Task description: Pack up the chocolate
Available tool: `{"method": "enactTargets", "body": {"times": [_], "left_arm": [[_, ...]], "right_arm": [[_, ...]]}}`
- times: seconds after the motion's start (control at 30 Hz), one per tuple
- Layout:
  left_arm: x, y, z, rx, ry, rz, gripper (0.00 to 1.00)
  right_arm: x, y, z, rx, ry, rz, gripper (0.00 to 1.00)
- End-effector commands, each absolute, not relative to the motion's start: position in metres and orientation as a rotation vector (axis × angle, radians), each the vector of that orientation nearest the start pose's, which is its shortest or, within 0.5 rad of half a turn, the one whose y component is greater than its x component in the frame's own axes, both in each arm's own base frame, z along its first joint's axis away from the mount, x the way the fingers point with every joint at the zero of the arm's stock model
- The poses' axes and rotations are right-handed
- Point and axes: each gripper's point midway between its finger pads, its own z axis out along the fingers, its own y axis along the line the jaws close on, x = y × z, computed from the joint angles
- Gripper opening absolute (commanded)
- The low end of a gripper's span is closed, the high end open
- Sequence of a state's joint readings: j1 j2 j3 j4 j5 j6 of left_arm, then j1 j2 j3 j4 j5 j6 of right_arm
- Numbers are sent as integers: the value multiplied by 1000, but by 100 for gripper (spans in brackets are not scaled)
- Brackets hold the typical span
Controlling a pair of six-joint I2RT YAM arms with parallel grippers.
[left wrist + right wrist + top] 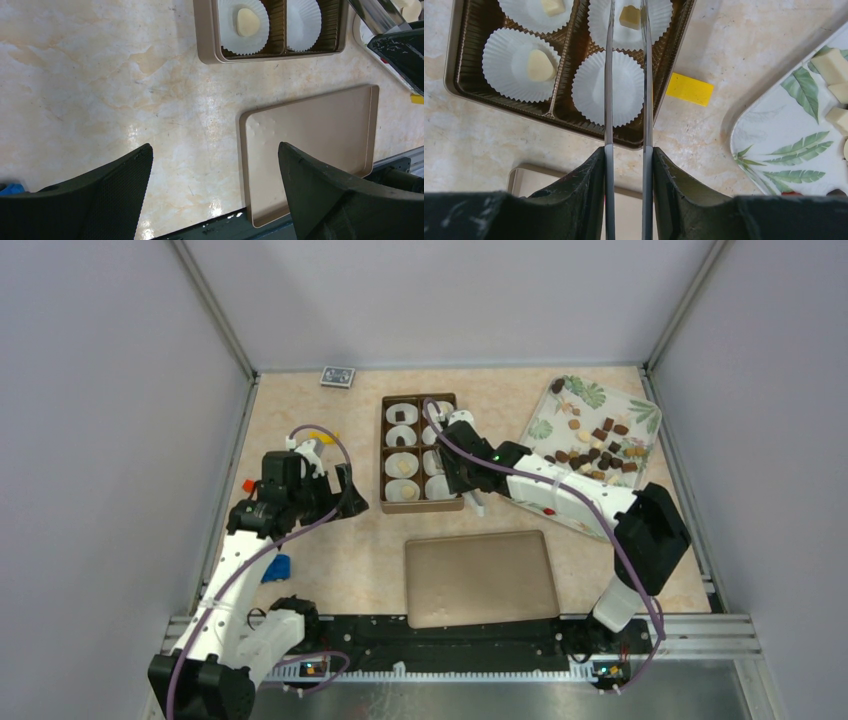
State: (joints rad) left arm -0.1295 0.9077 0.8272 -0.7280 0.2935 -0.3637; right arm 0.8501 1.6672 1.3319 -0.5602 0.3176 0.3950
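Note:
The chocolate (600, 450), several brown and cream pieces, lies on the leaf-patterned tray (590, 400). The brown box (384, 455) holds white paper cups, some with a piece inside. My right gripper (628, 152) is shut on metal tongs (608, 100), which reach over the box. A cream piece (630, 16) sits in a cup between the tong blades; I cannot tell if it is pinched. The cup (626, 87) below the blades is empty, and a cream piece (540, 66) sits in the cup to its left. My left gripper (215, 146) is open and empty, above the table left of the lid (320, 130).
The flat brown lid (480, 578) lies in front of the box. A yellow block (689, 89) lies between box and tray. A blue object (277, 567), a red one (248, 484) and a yellow one (325, 440) lie at the left. A small dark patterned pack (338, 376) sits at the back.

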Motion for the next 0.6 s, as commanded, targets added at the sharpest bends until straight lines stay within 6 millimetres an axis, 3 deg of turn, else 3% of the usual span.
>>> {"method": "enactTargets", "body": {"times": [0.0, 0.2, 0.33, 0.43, 0.57], "left_arm": [[236, -96, 175, -119, 2374, -584, 99], [239, -100, 177, -105, 2367, -608, 99], [240, -101, 177, -108, 2368, -620, 99], [241, -103, 176, -105, 2369, -632, 99], [242, -106, 174, -101, 2373, -656, 99]], "right_arm": [[318, 301, 195, -330, 2233, 295, 34], [312, 263, 234, -236, 2151, 229, 34], [301, 214, 245, -135, 2133, 175, 34], [293, 167, 233, -38, 2160, 114, 34], [279, 110, 203, 80, 2230, 36, 34]]}}
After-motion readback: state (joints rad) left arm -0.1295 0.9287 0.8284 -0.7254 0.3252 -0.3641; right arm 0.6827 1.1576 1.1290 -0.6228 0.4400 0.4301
